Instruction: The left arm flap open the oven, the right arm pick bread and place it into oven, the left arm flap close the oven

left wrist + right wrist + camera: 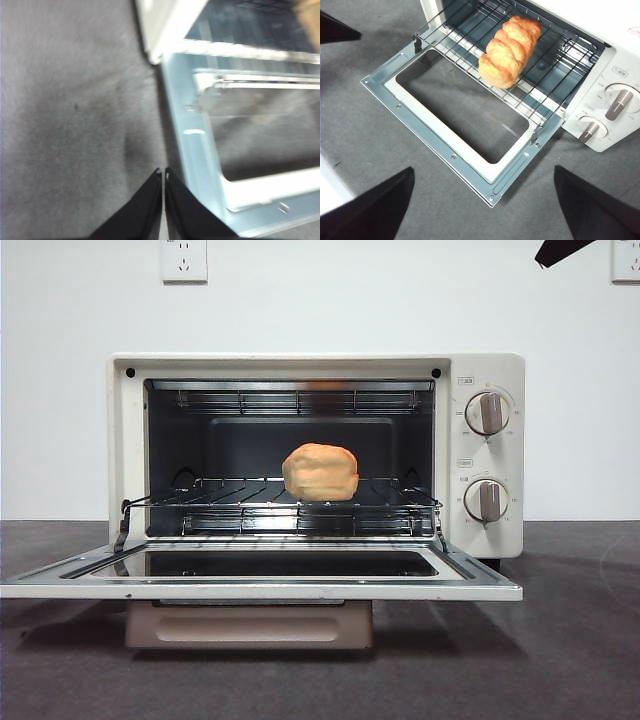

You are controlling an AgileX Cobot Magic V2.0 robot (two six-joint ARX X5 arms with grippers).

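Oven [487,530] door [260,585] down, bread [320,472] on rack; right end effector [480,200] wide open, empty; left end effector [163,172] closed, empty, beside door; only closing left.

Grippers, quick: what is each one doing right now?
Left gripper: closed, holding nothing, beside the open oven door.
Right gripper: open, empty; the bread lies on the oven rack.

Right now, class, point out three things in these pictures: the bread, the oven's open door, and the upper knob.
bread [320,472], front view, middle of its golden crust, on the wire rack.
oven door [431,146], right wrist view, bare metal frame of the lowered door.
upper knob [488,412], front view, its centre grip.
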